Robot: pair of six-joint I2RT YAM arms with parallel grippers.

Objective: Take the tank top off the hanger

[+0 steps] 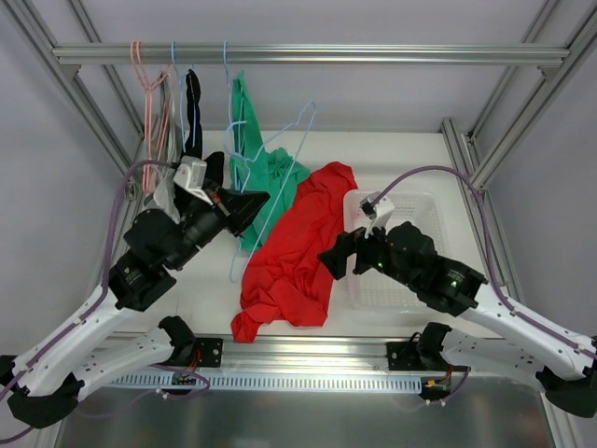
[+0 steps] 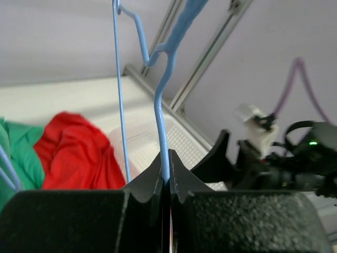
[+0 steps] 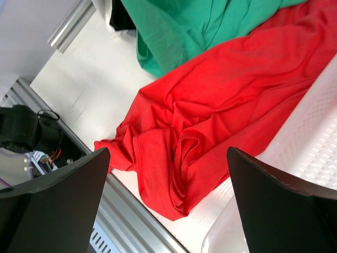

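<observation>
A red tank top (image 1: 298,243) lies crumpled on the table, its upper edge beside a white basket (image 1: 420,210). It is off any hanger. My left gripper (image 1: 250,203) is shut on the wire of a light blue hanger (image 1: 244,252) and holds it tilted above the table. In the left wrist view the blue hanger (image 2: 160,116) rises from the shut gripper (image 2: 167,158). My right gripper (image 1: 345,254) is open and empty, hovering over the red top (image 3: 210,105), as the right wrist view (image 3: 168,153) shows.
A green tank top (image 1: 270,173) hangs from another blue hanger on the top rail (image 1: 373,54) and drapes onto the table beside the red one. A pink hanger (image 1: 149,93) and a black garment (image 1: 192,112) hang at the left.
</observation>
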